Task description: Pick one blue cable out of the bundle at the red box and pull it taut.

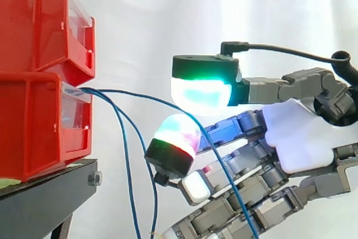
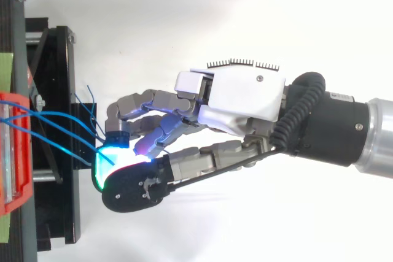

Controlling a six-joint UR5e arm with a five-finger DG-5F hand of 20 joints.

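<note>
Your hand (image 1: 302, 138) reaches in from the right of the side view, fingertips pointing toward the boxes, with its fingers loosely bent rather than closed. The thumb pad (image 1: 200, 92), glowing green and white, sits uppermost. Below it and a little to the left is a finger pad (image 1: 174, 134) glowing red, green and white. There is a very narrow gap between those 2 pads.

The blue cable (image 1: 146, 97) leaves the front lip of the lower red box (image 1: 33, 132), arcs to the right, passes through that gap and runs down across the lower fingers to the bottom edge of the view. It curves all the way, so it is slack. Neither pad clamps it, and you have nothing in your grip.

2 other blue cables (image 1: 127, 166) come out of the same lip and hang down, clear of the hand, between the box and the fingertips.

The upper red box (image 1: 33, 20) is stacked on the lower one, and both sit on the black stand (image 1: 45, 194) at the left.

From above, the hand (image 2: 245, 96) comes in from the right, and its fingertips are just beside the stand's edge. The cables fan out from the box at the left edge toward the glowing pads, and 1 of them reaches the thumb pad (image 2: 105, 162).
</note>
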